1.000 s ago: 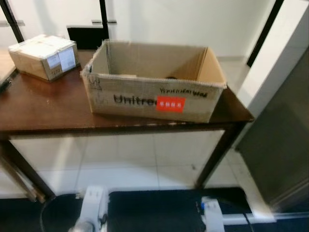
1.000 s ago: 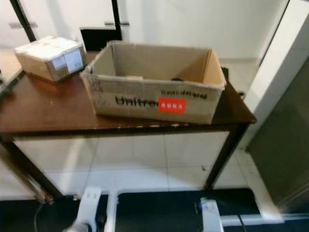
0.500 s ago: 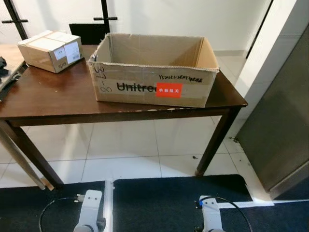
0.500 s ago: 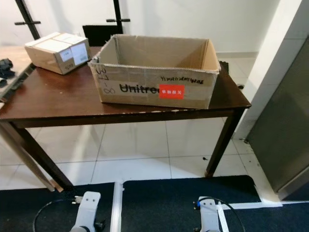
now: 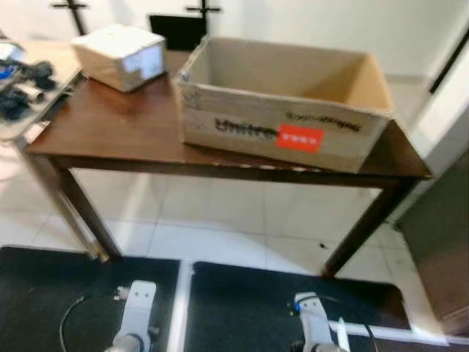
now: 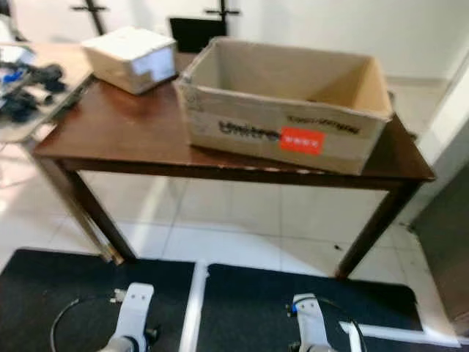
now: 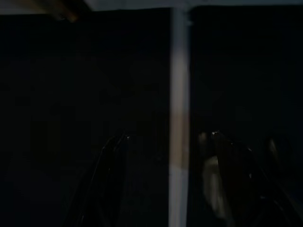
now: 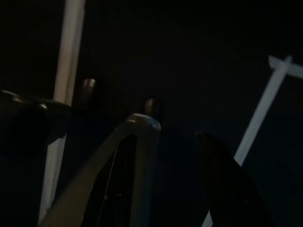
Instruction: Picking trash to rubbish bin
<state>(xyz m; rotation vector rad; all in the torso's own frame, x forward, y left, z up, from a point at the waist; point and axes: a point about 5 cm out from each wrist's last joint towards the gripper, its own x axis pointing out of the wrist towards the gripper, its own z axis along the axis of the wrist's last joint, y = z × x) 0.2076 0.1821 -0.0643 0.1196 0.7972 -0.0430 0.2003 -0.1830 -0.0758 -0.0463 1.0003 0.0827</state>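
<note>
On the brown table [image 5: 117, 136], open cardboard box [image 5: 282, 103] near its front edge; both claws spread, low.

wooden table [image 5: 124, 132] | small sealed carton [image 5: 121, 55] at far left corner | black floor mats [image 5: 51, 286] | white tile floor [image 5: 220, 220]

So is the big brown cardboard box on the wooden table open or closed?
Open: the big brown cardboard box has no lid, and its inner walls show.

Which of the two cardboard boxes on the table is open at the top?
The large brown box with the red sticker; it stands open. The small pale box at the table's left end is sealed shut.
</note>
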